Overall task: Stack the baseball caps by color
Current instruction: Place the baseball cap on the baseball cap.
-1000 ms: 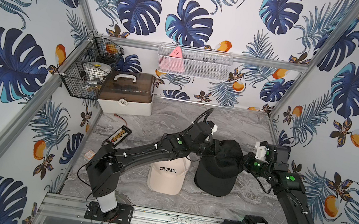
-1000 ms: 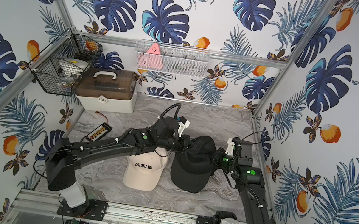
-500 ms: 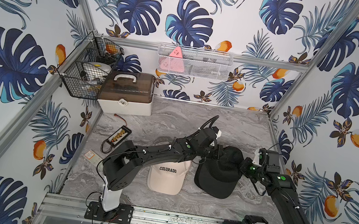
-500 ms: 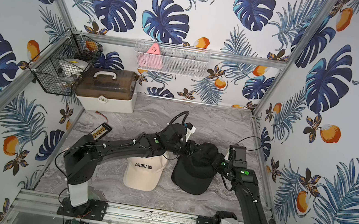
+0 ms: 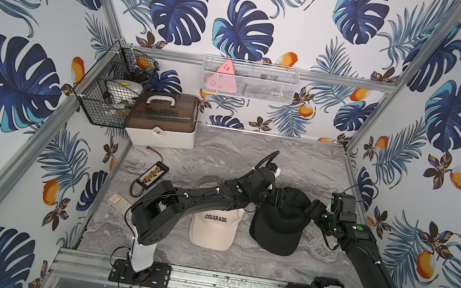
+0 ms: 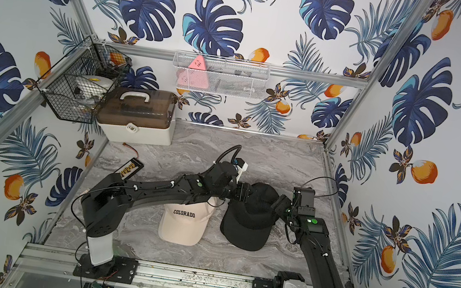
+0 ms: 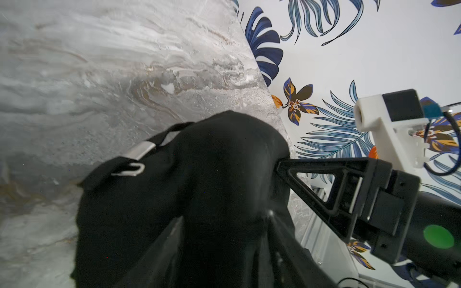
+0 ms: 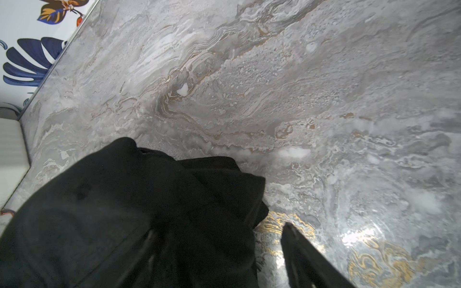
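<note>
Left claw (image 5: pixel 278 196) sits at the left side of the crown of a stack of soft black fabric baseball caps (image 5: pixel 279 226), and its jaws are parted. From my left wrist camera the dark crown (image 7: pixel 212 174) bulges up between the two fingers, and I cannot tell whether the pads touch the cloth. Right claw (image 5: pixel 311 208) is at the opposite side of the same crown, and it too is spread wide. In my right wrist view one finger (image 8: pixel 306 254) stands clear over bare table, with a strip of marble between it and the cap (image 8: pixel 124 212). The other finger is blurred against the black fabric. The left wrist camera also shows the tip of a right-claw finger (image 7: pixel 324 164) touching the crown's side, and a silver metal strap buckle (image 7: pixel 142 149) at the cap's back. In both top views the black stack (image 6: pixel 246 224) lies on the grey marble-patterned table (image 5: pixel 237 152), right of centre, brims toward the front rail, with layered brim edges showing on one side. Just beside it, to its left, lies a cream fabric cap with black "COLORADO" lettering (image 5: pixel 215 229), its crown partly hidden under the left arm (image 5: pixel 202 201). I cannot tell how many caps lie beneath it. In the back left corner a white storage box with a brown translucent lid (image 5: pixel 161 122) stands next to a black wire basket (image 5: pixel 106 95).
</note>
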Controlling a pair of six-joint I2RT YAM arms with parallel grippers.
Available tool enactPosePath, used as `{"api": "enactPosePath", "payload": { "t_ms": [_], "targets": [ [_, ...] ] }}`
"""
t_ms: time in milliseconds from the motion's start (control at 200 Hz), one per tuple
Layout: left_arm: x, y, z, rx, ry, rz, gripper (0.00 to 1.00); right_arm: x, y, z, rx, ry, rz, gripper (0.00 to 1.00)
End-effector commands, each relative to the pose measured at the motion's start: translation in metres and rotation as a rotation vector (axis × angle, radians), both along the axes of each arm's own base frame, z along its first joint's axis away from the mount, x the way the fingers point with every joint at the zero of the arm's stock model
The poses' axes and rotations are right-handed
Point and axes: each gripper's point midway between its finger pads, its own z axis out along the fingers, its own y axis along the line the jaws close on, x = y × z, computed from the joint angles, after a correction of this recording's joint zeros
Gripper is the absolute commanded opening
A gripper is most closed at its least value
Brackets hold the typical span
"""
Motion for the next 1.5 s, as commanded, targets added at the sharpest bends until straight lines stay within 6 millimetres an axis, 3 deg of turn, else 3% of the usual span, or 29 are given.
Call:
{"api": "enactPosePath", "payload": {
  "t_ms": [0, 110, 255, 396, 566, 676, 842, 1137, 1343, 1378, 1403, 1498],
  "targets": [
    [0.011, 0.010, 0.014, 0.094, -0.145, -0.002, 0.72, -0.009, -0.010, 0.001, -0.032, 0.026, -0.050, 0.91],
    [0.012, 0.007, 0.008, 0.154, -0.161, -0.051, 0.79, -0.011, -0.011, -0.006, -0.035, 0.037, -0.054, 1.00],
    [0.004, -0.011, -0.023, 0.194, -0.094, -0.172, 0.83, -0.002, -0.006, -0.027, -0.002, 0.081, -0.039, 1.00],
    [0.012, -0.016, -0.046, 0.183, -0.068, -0.187, 0.89, 0.005, -0.001, -0.051, 0.048, 0.121, -0.036, 0.99],
    [0.023, -0.013, -0.067, 0.179, -0.027, -0.176, 0.88, 0.007, 0.002, -0.061, 0.065, 0.114, -0.018, 0.97],
    [0.023, -0.007, -0.074, 0.165, -0.009, -0.156, 0.87, 0.012, 0.012, -0.056, 0.092, 0.076, 0.038, 0.93],
    [0.023, 0.005, -0.069, 0.188, -0.025, -0.114, 0.87, 0.028, 0.041, -0.044, 0.194, -0.006, 0.193, 0.87],
    [0.023, 0.027, -0.053, 0.204, -0.038, -0.025, 0.88, 0.046, 0.075, -0.056, 0.329, 0.036, 0.331, 0.79],
    [0.023, 0.034, -0.047, 0.196, -0.043, 0.010, 0.90, 0.059, 0.078, -0.053, 0.302, 0.038, 0.349, 0.80],
    [0.022, 0.034, -0.044, 0.189, -0.053, 0.009, 0.91, 0.061, 0.077, -0.052, 0.291, 0.042, 0.348, 0.81],
    [0.023, 0.035, -0.042, 0.187, -0.058, 0.016, 0.99, 0.062, 0.075, -0.052, 0.284, 0.045, 0.346, 0.82],
    [0.023, 0.036, -0.035, 0.184, -0.081, 0.018, 0.99, 0.067, 0.068, -0.047, 0.241, 0.053, 0.327, 0.88]
  ]
}}
